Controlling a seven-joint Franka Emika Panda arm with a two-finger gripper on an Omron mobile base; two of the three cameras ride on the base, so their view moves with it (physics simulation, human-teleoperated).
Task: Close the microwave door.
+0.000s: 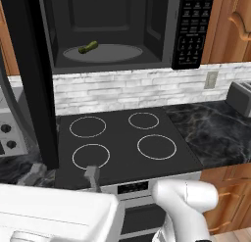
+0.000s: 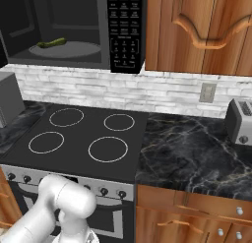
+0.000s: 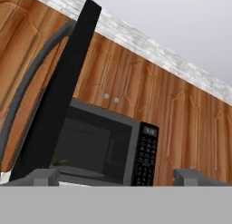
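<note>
Door [image 1: 29,79] stands wide open, edge-on — tool [image 3: 118,177] spread and empty, low beside it to push.

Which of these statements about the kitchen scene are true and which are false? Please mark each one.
1. The microwave door stands open. True.
2. The turntable plate inside the microwave is empty. False: a small green vegetable lies on it.
3. The keypad panel is on the right side of the microwave front. True.
4. A pot stands on the stove top. False: the four burner rings are bare.
5. A toaster stands on the dark marble counter to the right of the stove. True.
6. The end effector grips the door edge. False: in the hand view its fingertips are apart and hold nothing.
</note>
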